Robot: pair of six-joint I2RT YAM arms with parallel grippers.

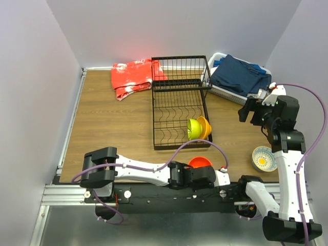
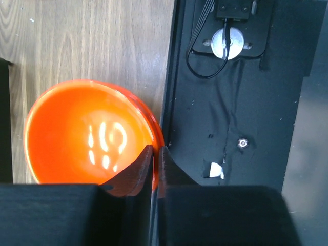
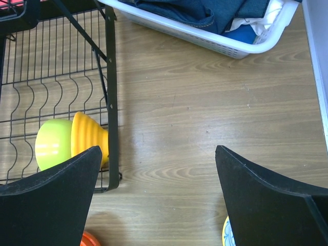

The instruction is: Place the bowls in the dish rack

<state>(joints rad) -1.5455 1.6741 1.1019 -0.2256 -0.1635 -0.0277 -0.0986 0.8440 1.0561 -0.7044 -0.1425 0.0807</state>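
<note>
My left hand (image 2: pixel 155 149) is pinched on the rim of the red-orange bowl (image 2: pixel 87 138), which sits on the counter (image 1: pixel 113 128) at its near edge, so I judge the third pickup is in hand. The lime green bowl (image 1: pixel 193 128) and yellow-orange bowl (image 1: pixel 204 127) lean together in the near right corner of the dish rack (image 1: pixel 153 118). Next I'd lift, carry forward and tip this one in beside them. My right hand (image 3: pixel 157 154) hangs spread wide; the white patterned bowl (image 1: pixel 263 158) waits on the counter near it.

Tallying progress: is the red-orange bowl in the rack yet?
Out: red-orange bowl is outside the dish rack, left gripper pinching its rim.
</note>
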